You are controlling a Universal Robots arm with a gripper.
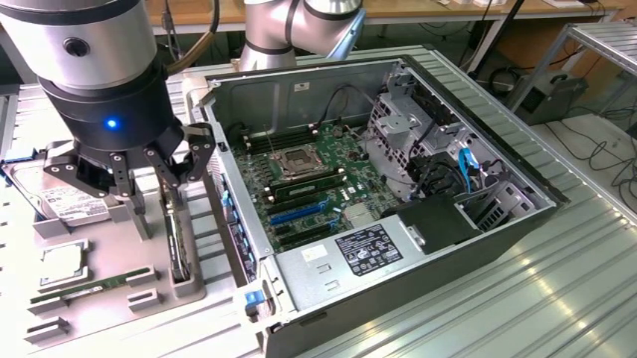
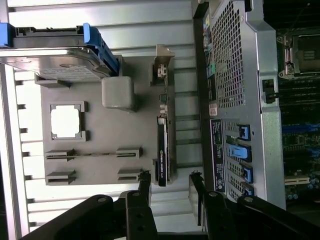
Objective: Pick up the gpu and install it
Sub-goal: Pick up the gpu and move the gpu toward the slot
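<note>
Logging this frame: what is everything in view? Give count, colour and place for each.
gpu: one, dark, on edge in the tray, on the side nearest the case
hard drive: one, silver with a white label and blue bracket, at the tray's end
CPU: one, silver, flat in the tray
memory stick: one, green, in a tray slot
tray: one, grey, on the exterior view's left of the case
case: one, black outside and grey inside, lying open on the table
motherboard: one, green, inside the case
table: one, ribbed silver metal, under everything
arm: one, silver and black, above the tray
gripper: one, black, open, above the tray near the gpu
</note>
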